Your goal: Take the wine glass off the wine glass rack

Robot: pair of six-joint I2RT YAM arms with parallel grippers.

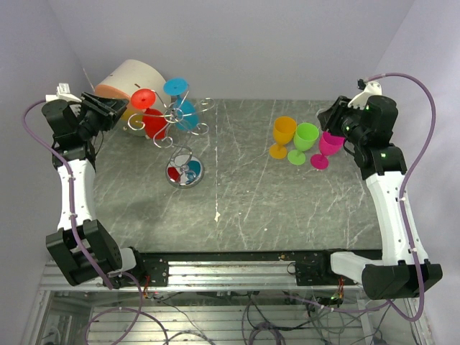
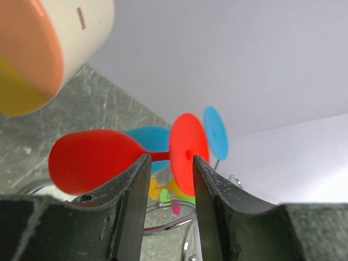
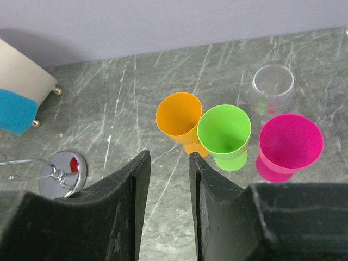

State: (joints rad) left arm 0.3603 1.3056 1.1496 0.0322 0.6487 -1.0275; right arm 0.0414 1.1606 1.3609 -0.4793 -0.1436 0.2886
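Counter (image 1: 251,194): grey marble, carries all items.
Beige drum (image 1: 133,75): upper left of top view, behind rack.
Wine glass rack (image 1: 185,171): left of centre, chrome base on counter. Red wine glass (image 1: 154,123) and blue wine glass (image 1: 187,115) hang on its wire arms.
Orange glass (image 1: 283,133), green glass (image 1: 306,135), magenta glass (image 1: 329,144): upright on counter, right of centre, off rack.
Left claw (image 2: 170,159): partly open, fingers just short of red wine glass stem, no grip evident.
Right claw (image 3: 168,157): partly open, empty, above magenta glass.
Judgement: red wine glass not yet removed; closing, lift-off remain.
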